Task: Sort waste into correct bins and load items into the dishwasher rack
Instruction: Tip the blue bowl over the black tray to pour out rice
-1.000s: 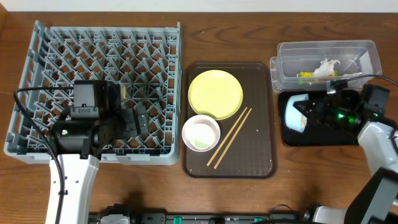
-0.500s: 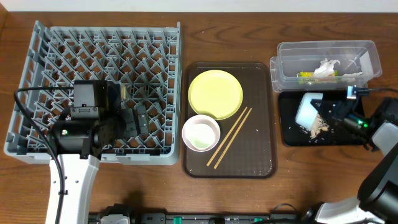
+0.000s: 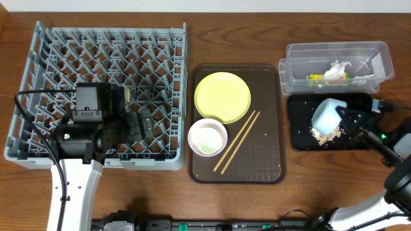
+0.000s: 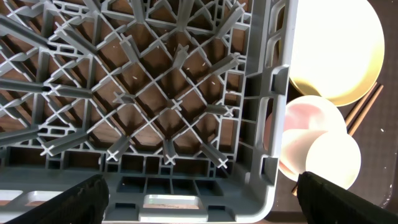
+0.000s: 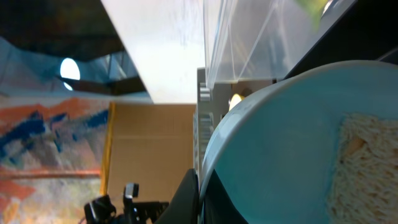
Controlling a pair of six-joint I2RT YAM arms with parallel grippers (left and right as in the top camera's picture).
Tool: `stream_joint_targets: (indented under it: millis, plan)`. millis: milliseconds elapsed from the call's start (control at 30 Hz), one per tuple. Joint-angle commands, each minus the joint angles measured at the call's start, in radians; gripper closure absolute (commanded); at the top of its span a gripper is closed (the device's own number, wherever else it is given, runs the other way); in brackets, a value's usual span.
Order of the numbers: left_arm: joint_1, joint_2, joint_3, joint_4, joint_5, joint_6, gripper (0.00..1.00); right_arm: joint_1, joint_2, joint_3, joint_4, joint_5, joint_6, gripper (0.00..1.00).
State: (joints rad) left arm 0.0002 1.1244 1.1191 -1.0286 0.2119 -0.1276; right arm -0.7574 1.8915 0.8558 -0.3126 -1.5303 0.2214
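My right gripper [image 3: 347, 118] is shut on the rim of the light blue bowl [image 3: 325, 114], which it holds tipped over the black tray [image 3: 302, 138]. Beige crumbs [image 3: 326, 133] lie on that tray under the bowl. In the right wrist view the bowl's rim [image 5: 249, 124] is pinched between my fingers [image 5: 189, 196], and crumbs [image 5: 364, 162] still cling inside it. My left gripper [image 4: 199, 205] hangs open over the near right corner of the grey dishwasher rack [image 3: 38, 90], empty. The yellow plate [image 3: 222, 97], white bowl [image 3: 207, 136] and chopsticks [image 3: 237, 141] lie on the brown tray.
The clear tub [image 3: 295, 70] behind the black tray holds white tissue [image 3: 337, 68] and a yellow-green wrapper [image 3: 316, 79]. The brown serving tray [image 3: 270, 163] sits between the rack and the bins. The rack wall [image 4: 273, 124] stands just left of the white bowl [image 4: 305, 134].
The right gripper has drawn back to the right and turned the blue bowl further over; crumbs have fallen onto the black tray. The left arm has not moved.
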Motion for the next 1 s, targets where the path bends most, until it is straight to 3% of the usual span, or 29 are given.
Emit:
stream_joint_targets:
  millis: [0,233,633,967]
  plan:
    - [0.004,0.005,0.014,-0.003,0.013,-0.001,0.02,-0.045,0.011,0.016,0.025,-0.030,0.069,0.99]
    - [0.004,0.005,0.014,-0.003,0.013,-0.001,0.02,-0.090,0.011,0.016,0.097,-0.031,0.187,0.99]
    - [0.004,0.005,0.014,-0.003,0.013,-0.001,0.02,0.060,0.010,0.019,0.097,-0.031,0.211,0.99]
    - [0.004,0.005,0.014,-0.003,0.013,-0.001,0.02,0.100,-0.039,0.077,0.097,-0.031,0.257,0.99]
